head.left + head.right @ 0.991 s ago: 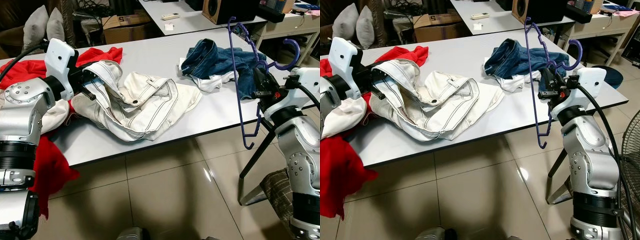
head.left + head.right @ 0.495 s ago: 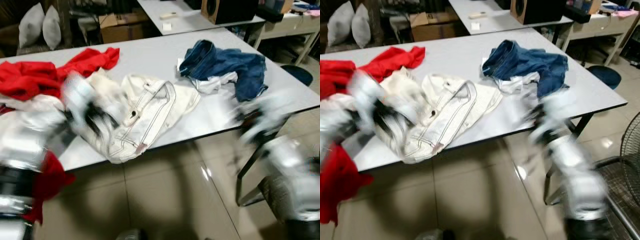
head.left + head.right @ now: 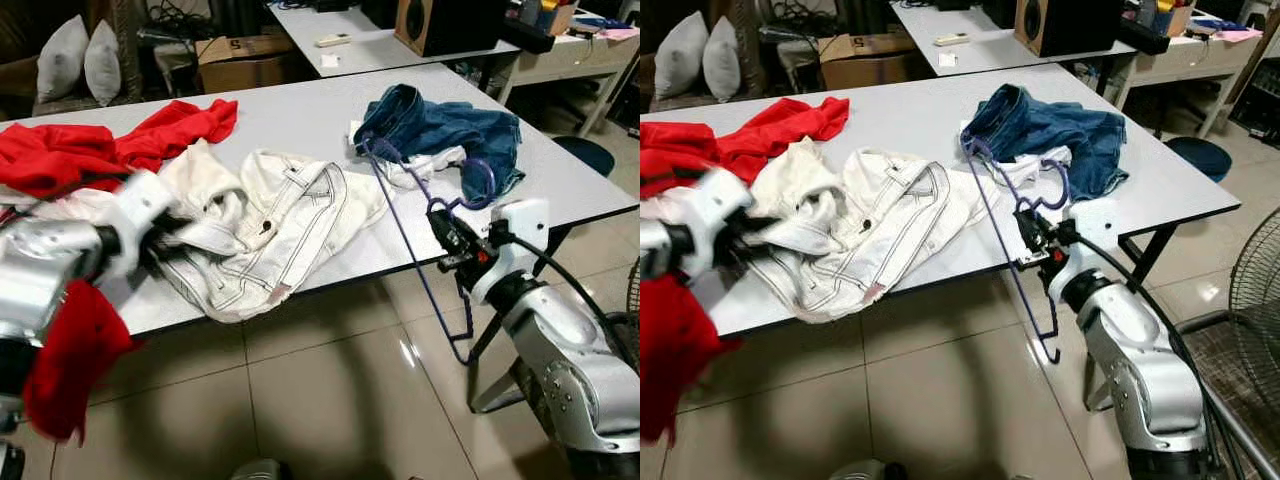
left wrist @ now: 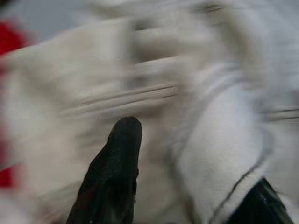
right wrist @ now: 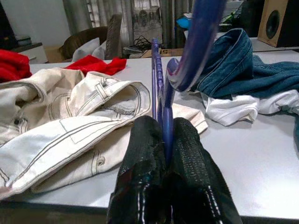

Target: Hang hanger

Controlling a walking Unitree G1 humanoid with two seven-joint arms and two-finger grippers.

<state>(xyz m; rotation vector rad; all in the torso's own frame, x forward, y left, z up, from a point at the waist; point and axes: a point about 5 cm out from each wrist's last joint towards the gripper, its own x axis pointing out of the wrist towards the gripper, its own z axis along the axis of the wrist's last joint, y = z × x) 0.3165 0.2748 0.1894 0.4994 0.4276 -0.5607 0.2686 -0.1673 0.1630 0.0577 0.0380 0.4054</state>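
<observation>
A purple hanger (image 3: 402, 222) leans tilted over the white table's (image 3: 300, 110) front edge, its hook (image 3: 482, 178) near the blue jeans (image 3: 450, 130). My right gripper (image 3: 447, 225) is shut on the hanger's thin bar, with the fingers pinched around it (image 5: 161, 93) in the right wrist view. White jeans (image 3: 270, 225) lie crumpled mid-table. At the table's left front my left gripper (image 3: 162, 235) is open around a fold of the white jeans (image 4: 219, 140), which sits between its black fingers (image 4: 117, 172).
Red garments (image 3: 100, 150) lie at the table's left, and a red cloth (image 3: 70, 360) hangs over the table's front edge by my left arm. A second table (image 3: 380, 45), a box (image 3: 240, 55) and pillows (image 3: 75, 60) stand behind. A fan (image 3: 1255, 290) is at the right.
Both arms dropped lower. The hanger went from upright at the right to leaning across the table edge. The white jeans were dragged toward the front left. The camera shifted too.
</observation>
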